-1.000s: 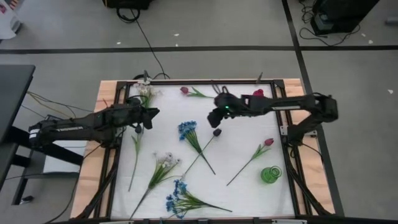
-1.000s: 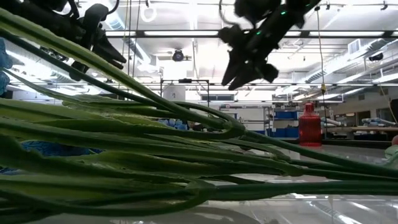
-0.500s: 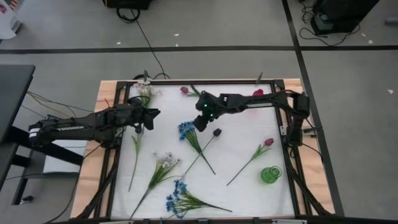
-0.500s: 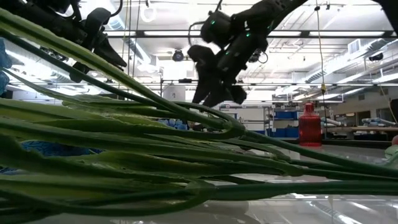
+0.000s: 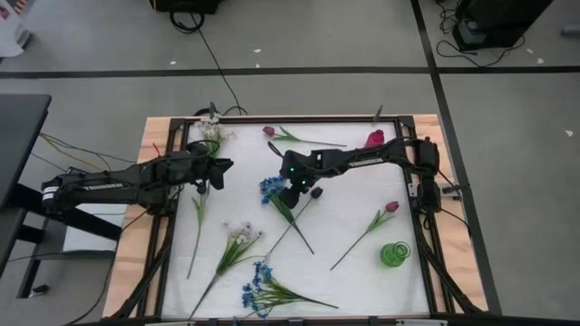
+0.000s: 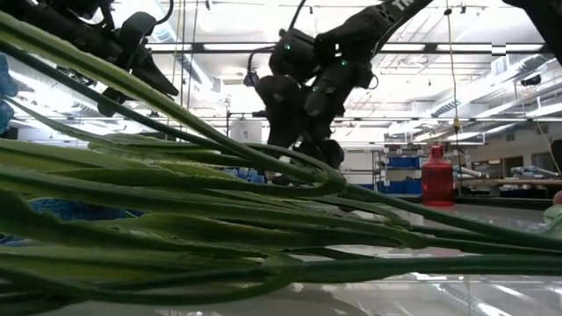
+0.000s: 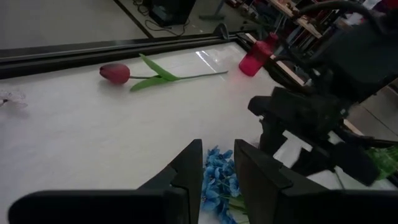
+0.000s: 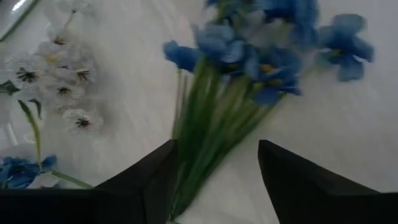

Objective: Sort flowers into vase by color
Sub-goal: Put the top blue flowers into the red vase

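Clutter is lying all around the right pincer, which is hanging with its dark fingers spread wide over the green stems of a blue-clustered artificial flower near the middle of the white bench. A small dark bud is sitting just beside that pincer, its thin stem crossing the blue flower's stem. A white-clustered flower and a second blue bunch are lying toward the near edge, a red-pink tulip is lying to the right, and a green glass vase is standing near the right corner (well apart from both arms). Another red tulip and a red vase are sitting along the far edge. The left pincer is hovering over the left side, its fingers parted a little around nothing. Bare white surface is showing between the blue flower and the right-hand tulip.
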### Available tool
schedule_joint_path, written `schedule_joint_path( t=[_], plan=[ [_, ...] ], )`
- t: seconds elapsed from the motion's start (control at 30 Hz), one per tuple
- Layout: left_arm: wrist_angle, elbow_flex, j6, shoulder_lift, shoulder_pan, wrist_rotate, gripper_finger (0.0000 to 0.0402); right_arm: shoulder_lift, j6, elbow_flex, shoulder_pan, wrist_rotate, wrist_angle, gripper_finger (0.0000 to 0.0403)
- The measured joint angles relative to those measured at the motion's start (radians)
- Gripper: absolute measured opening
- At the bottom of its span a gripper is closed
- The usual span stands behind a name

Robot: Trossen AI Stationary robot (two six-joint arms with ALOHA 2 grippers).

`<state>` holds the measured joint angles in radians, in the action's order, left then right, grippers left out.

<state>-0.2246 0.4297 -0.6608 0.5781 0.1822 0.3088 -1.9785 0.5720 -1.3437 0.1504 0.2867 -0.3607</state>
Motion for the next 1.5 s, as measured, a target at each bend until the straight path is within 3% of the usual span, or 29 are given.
schedule_joint_path(
  t=[0.2, 0.37, 0.7, 0.87, 1.13, 1.33, 1.5],
  plan=[
    [-0.010, 0.000, 0.001, 0.000, 0.000, 0.000, 0.0098, -0.038, 0.016, -0.002, -0.029, -0.052, 0.110, 0.0259],
    [-0.042, 0.000, 0.002, 0.006, 0.000, 0.000, 0.0098, -0.044, 0.045, -0.004, -0.053, -0.140, 0.052, 0.0259],
    [-0.033, -0.001, 0.002, 0.032, 0.000, 0.001, 0.0098, -0.098, 0.037, -0.005, -0.094, -0.201, 0.050, 0.0251],
    [-0.034, -0.001, 0.003, 0.029, 0.000, 0.000, 0.0098, -0.109, 0.030, -0.008, -0.102, -0.240, 0.037, 0.0193],
    [0.017, -0.001, 0.033, -0.001, -0.001, 0.000, 0.0098, -0.108, 0.031, -0.005, -0.093, -0.240, 0.035, 0.0021],
    [0.199, -0.001, 0.151, -0.009, -0.001, -0.096, 0.0098, -0.069, 0.063, 0.001, -0.086, -0.242, 0.019, 0.0026],
    [0.207, 0.008, 0.187, -0.008, -0.001, -0.095, 0.0102, 0.042, 0.056, 0.000, -0.069, -0.307, 0.035, 0.0009]
  ],
)
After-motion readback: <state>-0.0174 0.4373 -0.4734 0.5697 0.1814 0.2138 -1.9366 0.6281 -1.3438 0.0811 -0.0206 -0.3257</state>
